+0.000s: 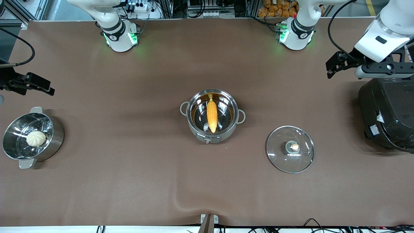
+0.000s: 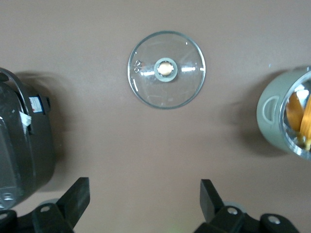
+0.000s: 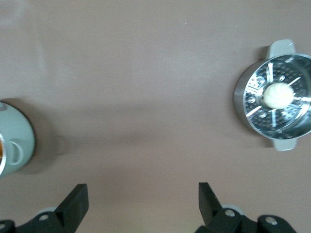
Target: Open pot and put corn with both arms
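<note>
The steel pot [image 1: 208,139] stands open in the middle of the table, its knob panel facing the front camera. The yellow-orange corn [image 1: 212,115] lies inside it. The glass lid [image 1: 302,158] with its copper knob lies flat on the table, toward the left arm's end and nearer the front camera than the pot. My left gripper [image 1: 330,69] is open and empty, up in the air beside the black cooker; its wrist view shows the gripper [image 2: 144,189], the lid [image 2: 187,90] and the pot's side [image 2: 274,116]. My right gripper [image 1: 48,87] is open and empty, in the air beside the steamer pot; its wrist view shows the gripper [image 3: 143,191].
A steel steamer pot [image 1: 56,136] holding a white bun [image 1: 36,138] stands at the right arm's end; both show in the right wrist view, the steamer pot [image 3: 241,104] and the bun [image 3: 278,93]. A big black cooker [image 1: 388,113] stands at the left arm's end.
</note>
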